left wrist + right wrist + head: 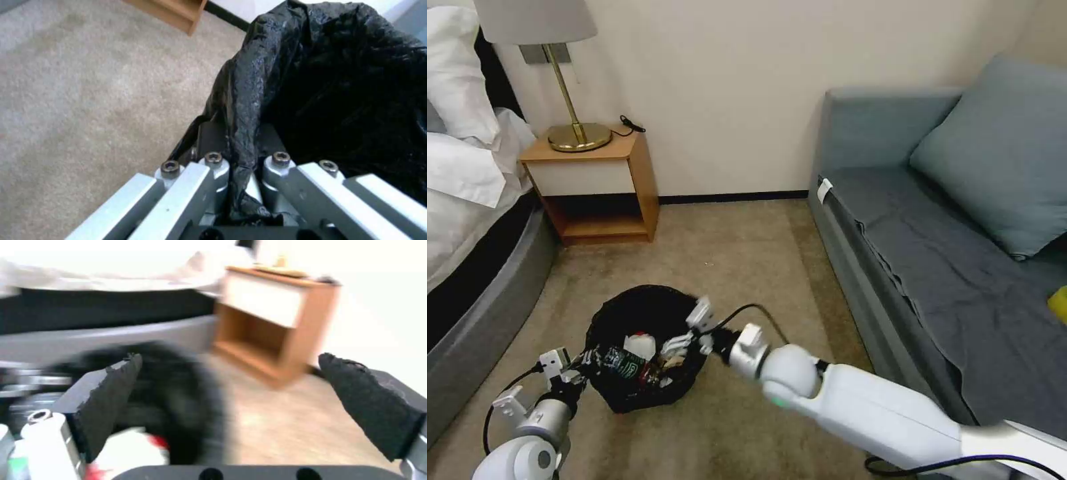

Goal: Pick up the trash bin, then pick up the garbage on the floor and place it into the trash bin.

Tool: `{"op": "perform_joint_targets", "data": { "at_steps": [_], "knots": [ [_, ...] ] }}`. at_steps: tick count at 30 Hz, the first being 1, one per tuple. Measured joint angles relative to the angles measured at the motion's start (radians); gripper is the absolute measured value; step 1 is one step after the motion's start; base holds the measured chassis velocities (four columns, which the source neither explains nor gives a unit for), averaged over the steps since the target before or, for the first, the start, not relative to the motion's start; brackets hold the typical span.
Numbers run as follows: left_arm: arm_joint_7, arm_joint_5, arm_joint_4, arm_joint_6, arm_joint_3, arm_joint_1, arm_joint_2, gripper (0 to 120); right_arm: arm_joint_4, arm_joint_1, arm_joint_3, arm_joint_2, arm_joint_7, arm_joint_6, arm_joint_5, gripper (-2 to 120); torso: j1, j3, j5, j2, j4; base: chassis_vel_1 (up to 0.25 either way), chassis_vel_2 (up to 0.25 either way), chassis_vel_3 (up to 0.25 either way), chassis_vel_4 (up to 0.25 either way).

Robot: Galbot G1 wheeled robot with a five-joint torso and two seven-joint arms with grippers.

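Several garbage (627, 363) pieces inside the bag-lined trash bin (647, 313)

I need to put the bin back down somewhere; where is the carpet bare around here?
Bare carpet lies between the nightstand and the sofa, up to the wall, and beside the bed. It is crowded near the robot: the left gripper pinches the trash bin by its rim, and the open right gripper hangs over it.

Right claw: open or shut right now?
Open. The right claw hangs over the bin; in its wrist view the black pads stand wide apart with nothing between.
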Motion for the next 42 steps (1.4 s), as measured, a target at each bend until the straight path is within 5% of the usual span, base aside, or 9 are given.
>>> {"op": "perform_joint_targets", "data": {
  "at_steps": [7,18,33,42],
  "knots": [
    [-0.006,-0.038,0.053,0.017,0.006,-0.018,0.015,4,0.113,-0.133,0.197,-0.086,0.147,-0.104,-0.049,100,0.000,0.000,-0.0001,0.000,0.0001,0.000,0.000,0.000,0.000],
    [-0.027,-0.052,0.098,0.033,0.018,-0.041,0.029,4,0.266,-0.461,0.479,-0.117,0.276,-0.198,-0.139,100,0.000,0.000,0.0000,0.000,-0.0001,0.000,0.000,0.000,0.000],
    [-0.011,-0.050,0.148,0.017,0.015,-0.044,0.017,4,0.397,-0.828,0.752,-0.055,0.246,-0.165,-0.303,100,0.000,0.000,0.0002,0.000,0.0001,0.000,0.000,0.000,0.000],
    [0.010,0.001,0.150,-0.001,0.014,-0.036,0.015,32,0.436,-0.953,0.824,-0.010,0.199,-0.127,-0.373,100,0.000,0.000,-0.0002,0.000,0.0001,0.000,0.000,0.000,0.000]
  ]
}}
